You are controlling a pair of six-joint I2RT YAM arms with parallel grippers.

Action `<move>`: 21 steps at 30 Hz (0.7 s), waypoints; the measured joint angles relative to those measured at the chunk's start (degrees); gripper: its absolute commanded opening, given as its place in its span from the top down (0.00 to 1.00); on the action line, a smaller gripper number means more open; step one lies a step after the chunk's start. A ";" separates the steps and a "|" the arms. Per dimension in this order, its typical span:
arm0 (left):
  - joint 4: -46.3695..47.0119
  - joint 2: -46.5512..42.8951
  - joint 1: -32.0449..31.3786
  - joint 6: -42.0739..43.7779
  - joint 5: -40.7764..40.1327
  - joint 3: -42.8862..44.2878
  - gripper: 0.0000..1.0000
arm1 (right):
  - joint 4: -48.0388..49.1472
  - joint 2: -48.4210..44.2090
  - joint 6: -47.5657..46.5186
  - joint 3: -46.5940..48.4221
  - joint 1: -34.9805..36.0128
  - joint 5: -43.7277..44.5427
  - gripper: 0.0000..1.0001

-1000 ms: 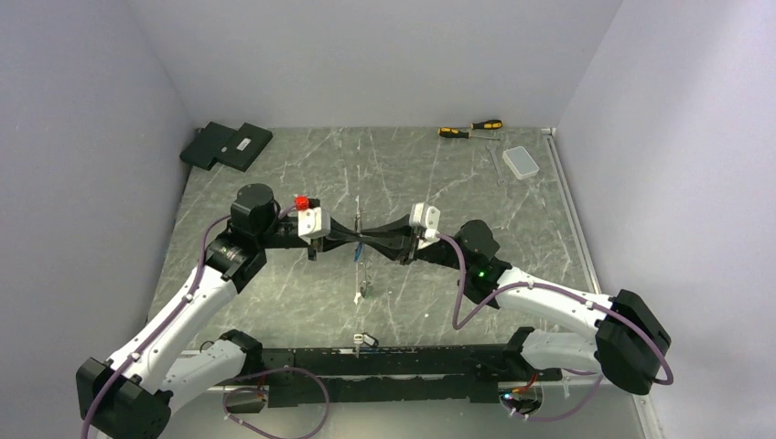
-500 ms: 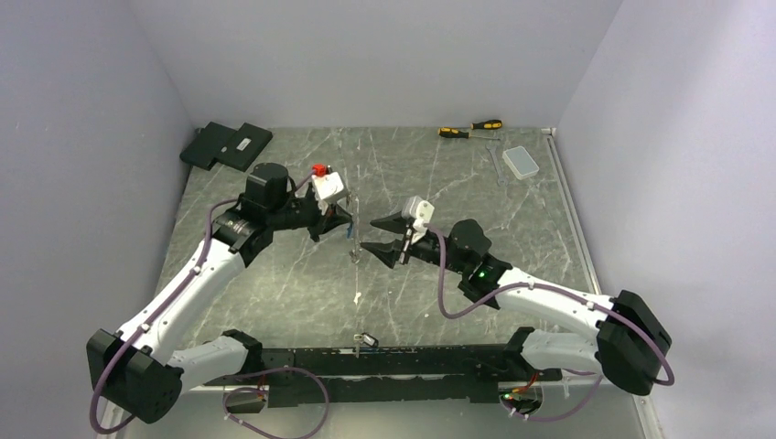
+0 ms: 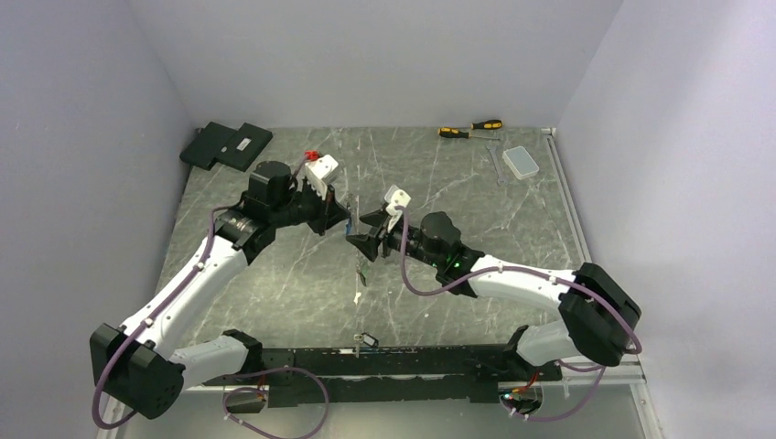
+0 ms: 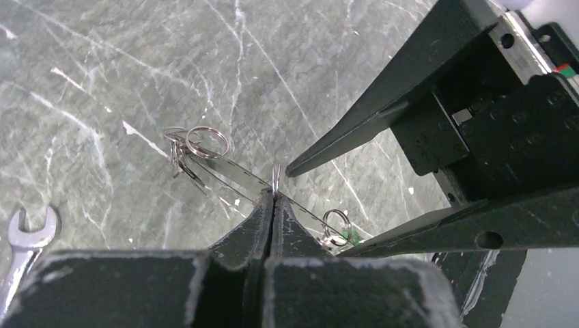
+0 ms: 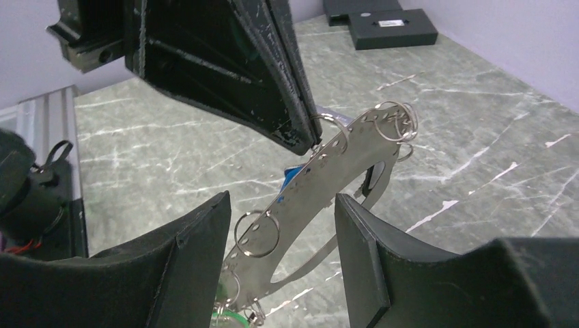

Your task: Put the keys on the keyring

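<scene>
**Left end effector** [image 4: 273, 198]: closed, its tips pinching a small split ring [image 5: 331, 130] on the keyring [image 5: 328, 160]. This holds the keyring up above the tabletop [image 4: 102, 82]. Whether its lowest end touches the surface cannot be told.

**Right end effector** [image 5: 280, 205]: open, one finger on each side of the keyring's lower run. Neither finger is seen touching it.

**Keyring:** a thin, flat, silvery loop, perforated and carrying several small split rings. The green key [image 4: 351, 237] hangs at one end beside a split ring. The blue key [image 5: 295, 179] shows behind the strip at mid-length. Whether either is fully threaded cannot be told.

**Handling, as judged:**
- The assembly looks light and springy rather than rigid.
- Held by a single ring, it is likely to swing and twist.
- The bare metal looks smooth, so a light pinch could slip.
- The keys are tiny, and their plastic heads offer the better purchase.
- A steadying hold is best taken across the flat of the strip, near the pinched ring.
</scene>
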 measured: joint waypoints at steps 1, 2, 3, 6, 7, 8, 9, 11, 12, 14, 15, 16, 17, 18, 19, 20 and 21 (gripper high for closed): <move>0.20 0.07 0.00 -1.09 -0.61 0.00 1.00 | 0.26 0.48 0.15 0.46 0.00 0.61 0.39; 0.35 0.11 -0.07 -2.36 -1.53 0.00 1.00 | 0.42 0.90 0.26 0.90 0.00 1.36 0.39; 0.39 0.24 -0.11 -3.50 -2.32 0.00 1.00 | 0.66 1.27 0.35 1.25 0.02 1.92 0.39; 1.22 0.72 -0.35 -6.78 -4.50 0.00 1.00 | 1.36 2.36 0.55 1.95 0.04 3.72 0.41; 1.66 0.81 -0.44 -7.67 -4.90 0.00 1.00 | 1.73 2.73 0.61 2.05 0.04 4.55 0.42; 2.21 0.83 -0.57 -8.72 -5.38 0.00 1.00 | 1.99 3.10 0.63 2.14 0.04 5.22 0.43; 2.82 0.85 -0.68 -9.73 -5.75 0.00 1.00 | 2.16 3.54 0.63 2.32 0.04 6.03 0.43; 3.87 0.85 -0.85 -11.43 -6.14 0.00 1.00 | 2.67 4.59 0.66 2.82 0.04 6.95 0.45; 4.48 0.85 -0.98 -12.33 -6.36 0.00 1.00 | 3.19 5.29 0.66 3.13 0.09 7.21 0.47; 5.40 0.94 -1.20 -13.75 -6.73 0.00 1.00 | 4.17 6.51 0.63 3.54 0.28 7.69 0.49; 5.62 1.01 -1.27 -14.27 -6.84 0.00 1.00 | 4.81 7.10 0.61 3.63 0.33 8.13 0.49; 5.66 1.09 -1.36 -14.82 -6.86 0.00 1.00 | 5.42 7.56 0.61 3.63 0.37 8.66 0.50; 5.70 1.22 -1.44 -15.15 -6.88 0.00 1.00 | 5.84 7.96 0.59 3.63 0.44 9.11 0.50; 5.68 1.31 -1.55 -15.39 -6.86 0.00 1.00 | 6.23 8.22 0.52 3.63 0.44 9.42 0.52; 5.70 1.36 -1.62 -15.65 -6.86 0.00 1.00 | 6.64 8.46 0.39 3.65 0.46 9.92 0.54; 5.77 1.36 -1.70 -16.11 -6.84 0.00 1.00 | 7.04 8.59 0.17 3.65 0.57 10.54 0.57; 5.99 1.36 -1.77 -16.52 -6.82 0.00 1.00 | 7.45 8.72 -0.04 3.65 0.72 11.02 0.61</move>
